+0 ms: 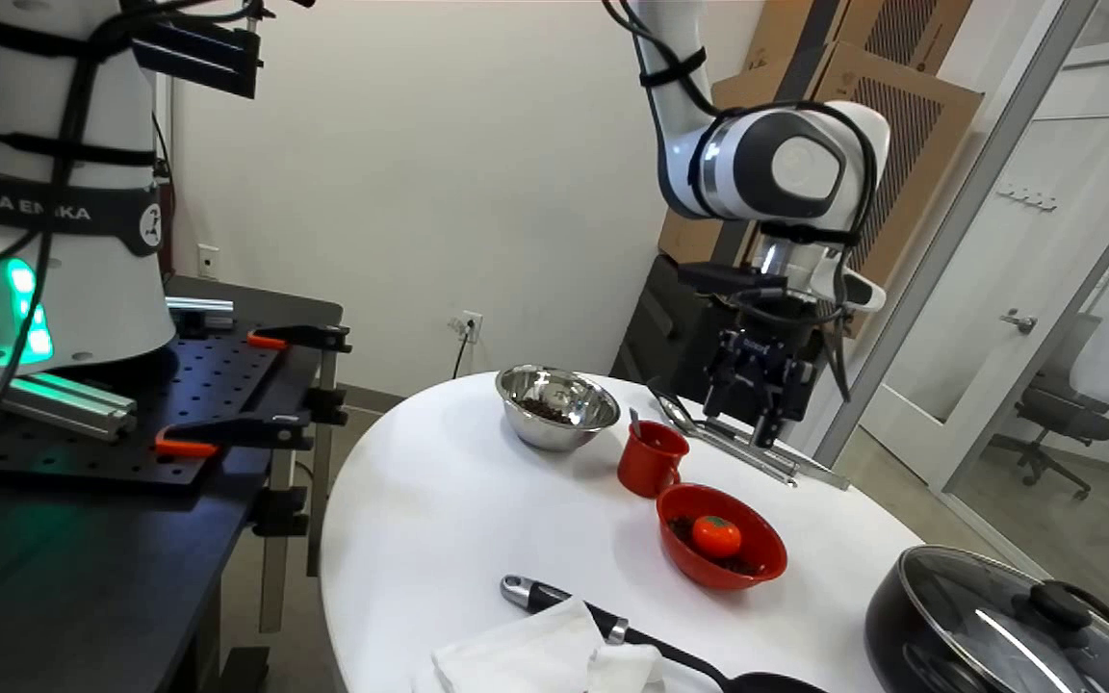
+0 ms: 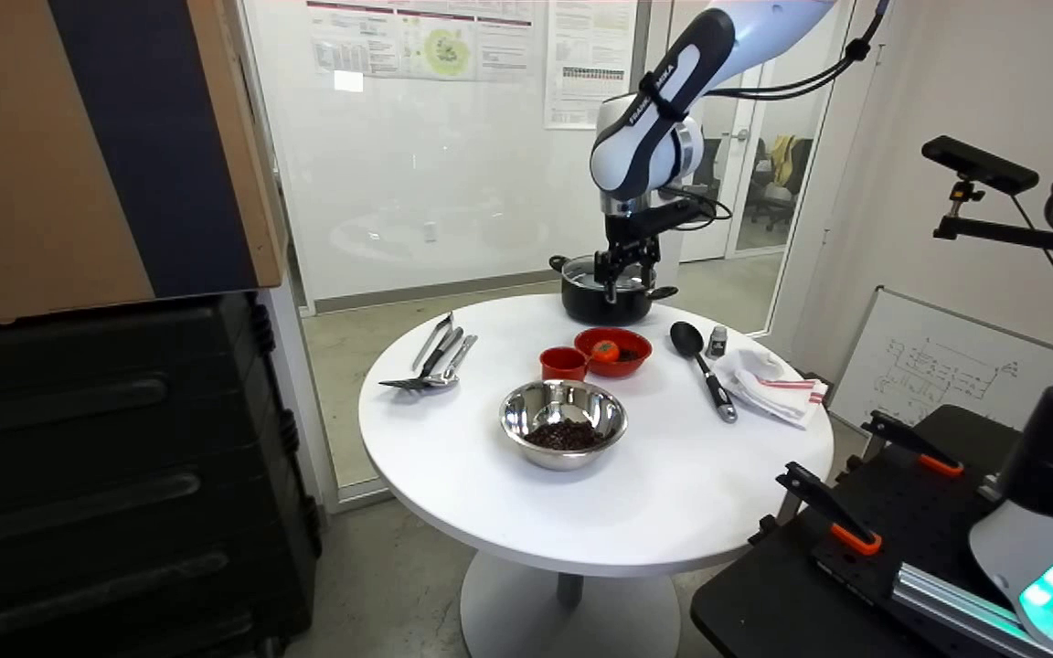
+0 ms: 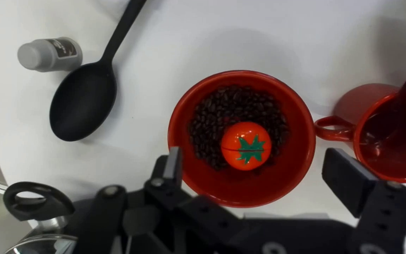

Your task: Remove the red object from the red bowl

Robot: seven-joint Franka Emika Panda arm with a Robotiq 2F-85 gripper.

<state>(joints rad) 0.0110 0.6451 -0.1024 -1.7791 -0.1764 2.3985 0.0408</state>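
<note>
The red object, a small round red-orange tomato with a green painted leaf, rests on dark beans inside the red bowl. It shows in both exterior views (image 1: 715, 536) (image 2: 604, 352) and in the wrist view (image 3: 246, 145). The shallow red bowl (image 1: 699, 570) stands on the white table, also seen in an exterior view (image 2: 621, 369) and the wrist view (image 3: 238, 193). My gripper (image 3: 254, 155) is open and empty, its fingers wide apart, above the table and pointing down. In both exterior views the gripper (image 1: 742, 423) (image 2: 628, 288) is apart from the tomato and bowl.
A red cup (image 3: 372, 102) holding a utensil stands beside the bowl, its handle close to the rim. A steel bowl (image 2: 552, 457) with beans, a lidded black pot (image 2: 600, 306), a black spoon (image 3: 83, 100), a small bottle (image 3: 58, 53), a cloth (image 2: 778, 388) and metal utensils (image 2: 440, 356) lie around.
</note>
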